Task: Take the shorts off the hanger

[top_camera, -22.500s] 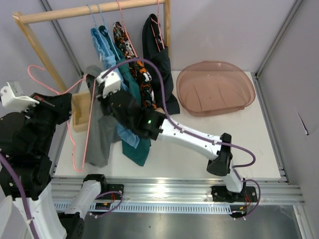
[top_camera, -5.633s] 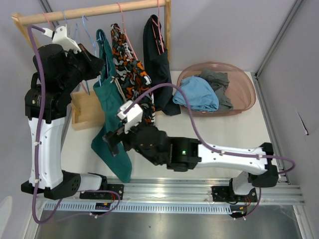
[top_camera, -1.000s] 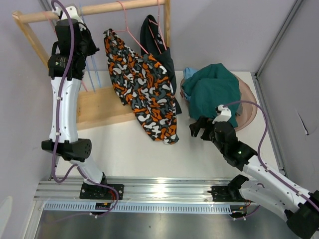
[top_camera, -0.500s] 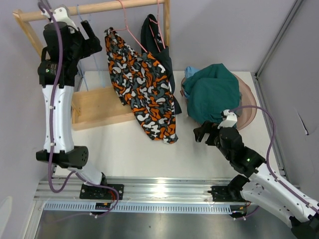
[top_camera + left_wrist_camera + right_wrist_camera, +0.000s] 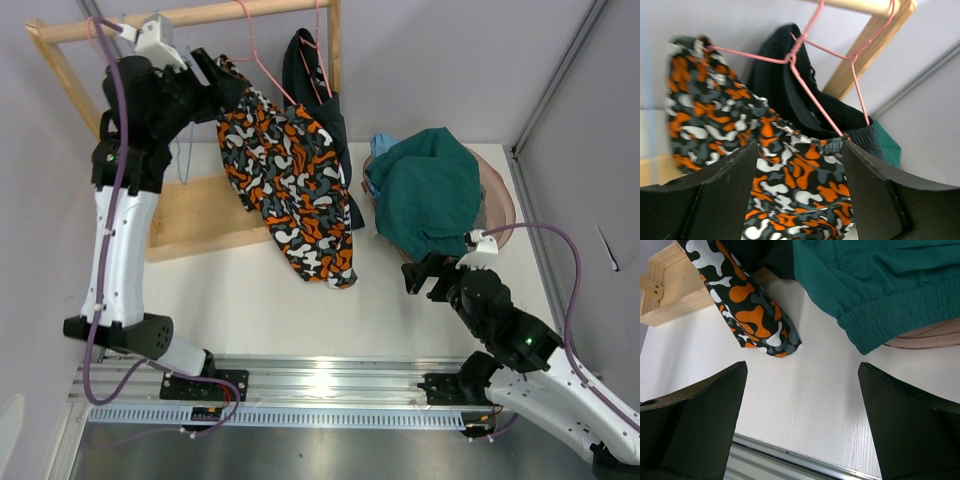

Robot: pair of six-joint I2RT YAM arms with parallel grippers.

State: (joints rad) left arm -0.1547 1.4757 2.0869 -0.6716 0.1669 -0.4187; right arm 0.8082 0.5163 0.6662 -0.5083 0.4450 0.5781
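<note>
The orange-black-white patterned shorts (image 5: 290,180) hang from a pink hanger (image 5: 810,95) on the wooden rail (image 5: 270,10). The black shorts (image 5: 318,100) hang right behind them on a second pink hanger. My left gripper (image 5: 225,75) is up at the rail, open, right at the patterned shorts' (image 5: 790,170) waistband, with nothing between its fingers (image 5: 715,200). The dark teal shorts (image 5: 425,185) lie heaped in the pink tub (image 5: 503,215), with a bit of light blue (image 5: 384,146) showing behind. Low over the table, my right gripper (image 5: 425,272) is open and empty.
The rack's wooden base (image 5: 200,215) lies on the table at the left. The patterned shorts' leg (image 5: 750,315) hangs down to the white tabletop (image 5: 815,405). The teal hem (image 5: 890,325) spills over the tub's rim (image 5: 930,337). A metal rail runs along the near edge (image 5: 330,385).
My left gripper has opened and swung right along the rail from the empty hangers to the patterned shorts. My right arm has drawn back from the tub toward the near right.
</note>
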